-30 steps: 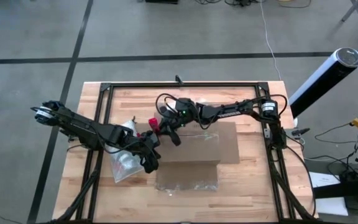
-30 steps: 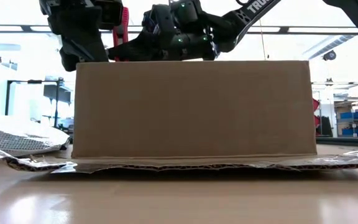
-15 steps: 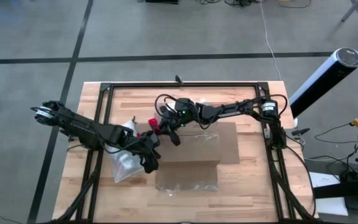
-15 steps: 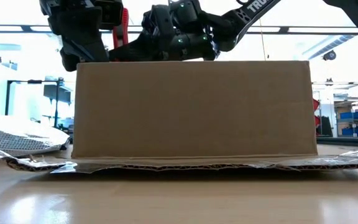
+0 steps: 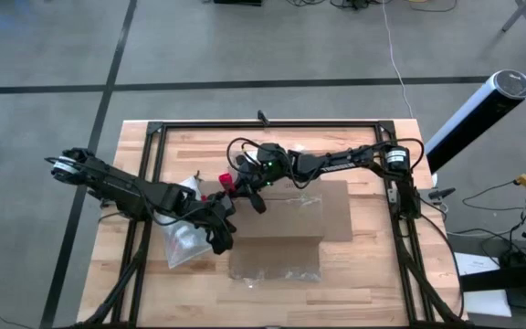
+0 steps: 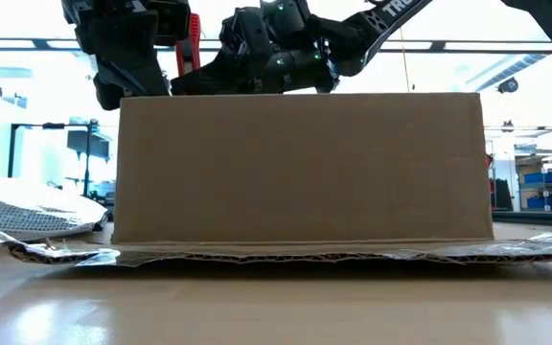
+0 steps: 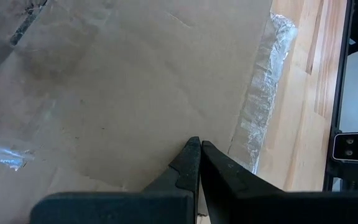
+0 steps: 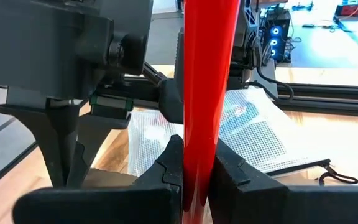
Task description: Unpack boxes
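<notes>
The brown corrugated cardboard box (image 6: 300, 168) is sitting mid-table, and it has shifted slightly over the last second, so the cutting is still going on. The left gripper (image 7: 197, 149) is pressing its empty, closed fingers onto the box top. The right gripper (image 8: 197, 165) is clamping the red utility knife (image 8: 207, 74) upright above the box's far left corner.

Bright even overhead light, backlit room washing out behind the box (image 6: 295, 168), soft glare on the near tabletop (image 6: 257, 307), wrist foregrounds blurred.
</notes>
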